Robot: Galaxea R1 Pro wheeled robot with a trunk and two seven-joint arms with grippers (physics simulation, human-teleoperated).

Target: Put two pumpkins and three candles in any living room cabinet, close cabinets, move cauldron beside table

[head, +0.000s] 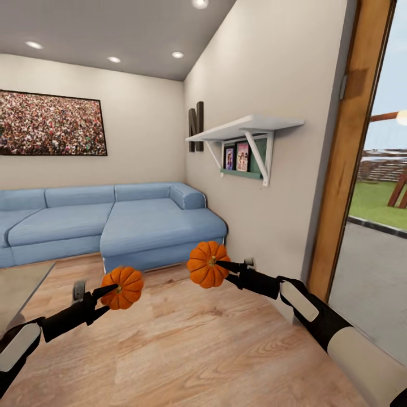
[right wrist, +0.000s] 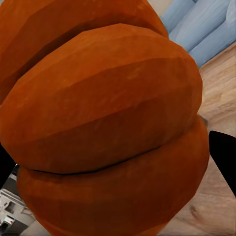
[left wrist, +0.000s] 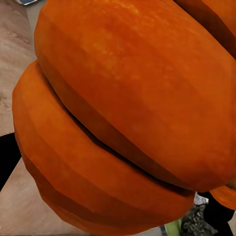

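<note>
Left pumpkin (head: 123,287): round, ribbed, bright orange; broad lobes split by dark grooves in the left wrist view (left wrist: 123,118). It was held in the air above the wood floor (head: 186,345), low in the head view and left of centre.
Right pumpkin (head: 208,264): same ribbed orange form, a shade larger in the head view, with a short dark stem at the centre of its face. In the right wrist view (right wrist: 103,128) the ribs ran as wide bands. It was held in the air just in front of the sofa's (head: 113,220) near corner and close to the right-hand wall.
Orientation: both near-spherical, no clear long axis. The right one's stem end faced its gripper and the camera; the left one's stem end also faced the camera.
Left gripper (head: 111,294): fingers closed around the left pumpkin, gripping it from the robot's side.
Right gripper (head: 221,267): closed on the right pumpkin, upper finger lying across its stem end.
Spacing: pumpkins apart, the right one higher than the left.
Table (head: 20,285): a glossy pale corner at the left edge, beside the left arm.
Wall: white shelf (head: 249,127) on brackets.
</note>
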